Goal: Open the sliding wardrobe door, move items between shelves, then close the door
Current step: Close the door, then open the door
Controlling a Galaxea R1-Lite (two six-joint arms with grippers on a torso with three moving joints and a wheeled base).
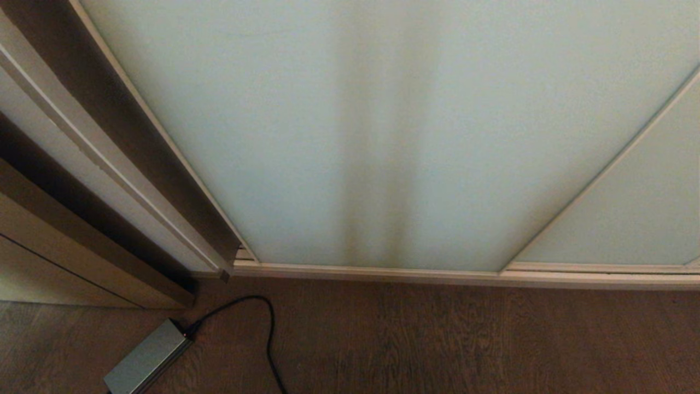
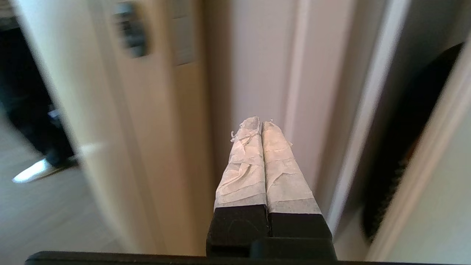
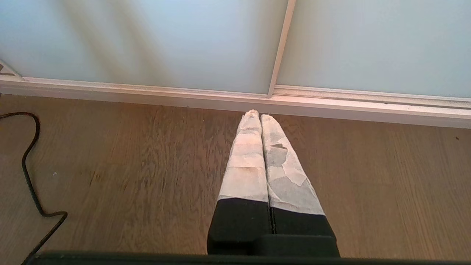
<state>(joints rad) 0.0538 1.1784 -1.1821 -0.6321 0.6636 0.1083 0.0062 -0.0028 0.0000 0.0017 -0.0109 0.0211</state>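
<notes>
I am at the opening step: the sliding wardrobe door point(image 1: 339, 126) is slightly open at its left edge, its frosted glass filling the head view down to the floor track point(image 1: 383, 272), with a second panel point(image 1: 629, 219) overlapping at the right. No shelves are visible — they lie behind the glass.

The left gripper point(image 2: 260, 123) has its taped fingers pressed together with nothing between them. Its wrist view shows it pointing at the pale vertical mouldings and a cream frame edge; which strip is the door's own edge I cannot tell. It touches nothing as far as I can see. The right gripper point(image 3: 258, 115) hangs parked over the wood floor point(image 3: 147, 165), jaws also together and empty, tips aimed at the track near the panel overlap.

A power brick point(image 1: 145, 358) and its cable point(image 1: 268, 334) lie on the floor at the left.

Next move, as I judge it — bring the left fingertips against the door's left frame edge and push the panel sideways along the track.
</notes>
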